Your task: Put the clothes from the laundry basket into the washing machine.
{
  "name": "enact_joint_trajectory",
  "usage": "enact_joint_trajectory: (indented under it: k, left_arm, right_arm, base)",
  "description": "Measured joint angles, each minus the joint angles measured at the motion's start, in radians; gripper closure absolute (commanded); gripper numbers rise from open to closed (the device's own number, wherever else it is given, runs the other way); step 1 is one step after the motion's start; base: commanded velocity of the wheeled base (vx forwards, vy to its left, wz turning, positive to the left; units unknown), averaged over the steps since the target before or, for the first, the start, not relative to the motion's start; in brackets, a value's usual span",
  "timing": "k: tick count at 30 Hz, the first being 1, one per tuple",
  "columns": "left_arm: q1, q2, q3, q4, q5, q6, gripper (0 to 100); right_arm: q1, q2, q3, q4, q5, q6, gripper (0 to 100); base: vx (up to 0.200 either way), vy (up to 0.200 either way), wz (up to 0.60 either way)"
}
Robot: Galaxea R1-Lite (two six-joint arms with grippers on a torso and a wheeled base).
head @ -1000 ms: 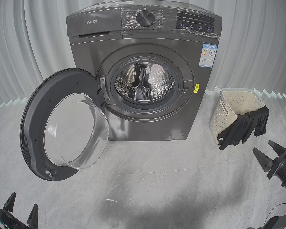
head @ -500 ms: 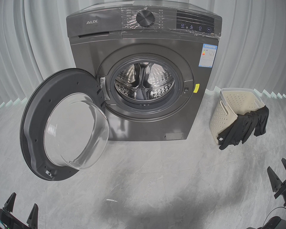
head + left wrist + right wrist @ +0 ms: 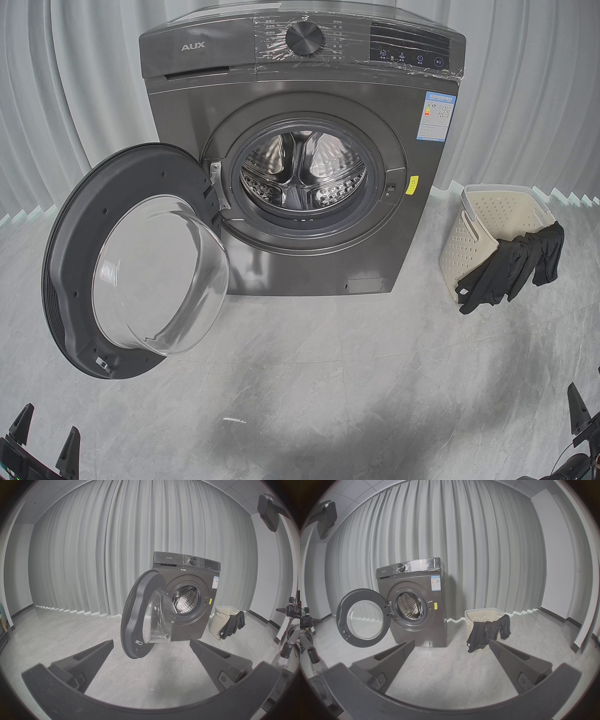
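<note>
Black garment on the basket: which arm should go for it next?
Right. The black garment hangs over the laundry basket on the robot's right, ahead of the open right gripper. The left gripper is far left, by the machine's open door.

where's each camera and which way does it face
Head view: on the head, facing forward and down at the washing machine and open door; left gripper and right gripper at lower corners.
Left wrist view: left wrist, facing door and machine past the open left gripper.
Right wrist view: right wrist, facing machine and laundry basket past the open right gripper.
Shared: black clothes over the basket's rim.
</note>
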Motion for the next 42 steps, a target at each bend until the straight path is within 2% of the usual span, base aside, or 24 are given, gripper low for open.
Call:
enact_joint_trajectory:
  k: [3,6,14,21,31,42]
  left_arm:
    - [0.0,0.0,0.0,0.0,0.0,-0.001,0]
    - [0.0,0.0,0.0,0.0,0.0,-0.002,0]
    - [0.0,0.0,0.0,0.0,0.0,-0.004,0]
    - [0.0,0.0,0.0,0.0,0.0,-0.004,0]
    - [0.0,0.0,0.0,0.0,0.002,-0.004,0]
    - [0.0,0.0,0.0,0.0,0.002,-0.004,0]
  right_arm:
    - [-0.05,-0.034,0.0,0.006,0.011,-0.002,0]
    - [-0.082,-0.061,0.0,0.015,0.061,-0.002,0]
    - [-0.092,-0.113,0.0,0.139,0.094,-0.006,0]
    - [-0.087,-0.127,0.0,0.174,0.1,-0.031,0]
    - [-0.086,-0.13,0.0,0.174,0.099,-0.029,0]
    - [-0.086,-0.13,0.0,0.174,0.099,-0.029,0]
  base:
    - [0.0,0.0,0.0]
    - [0.0,0.0,0.0]
    - [0.0,0.0,0.0]
    - [0.0,0.0,0.0]
    - [0.0,0.0,0.0]
    - [0.0,-0.2,0.0]
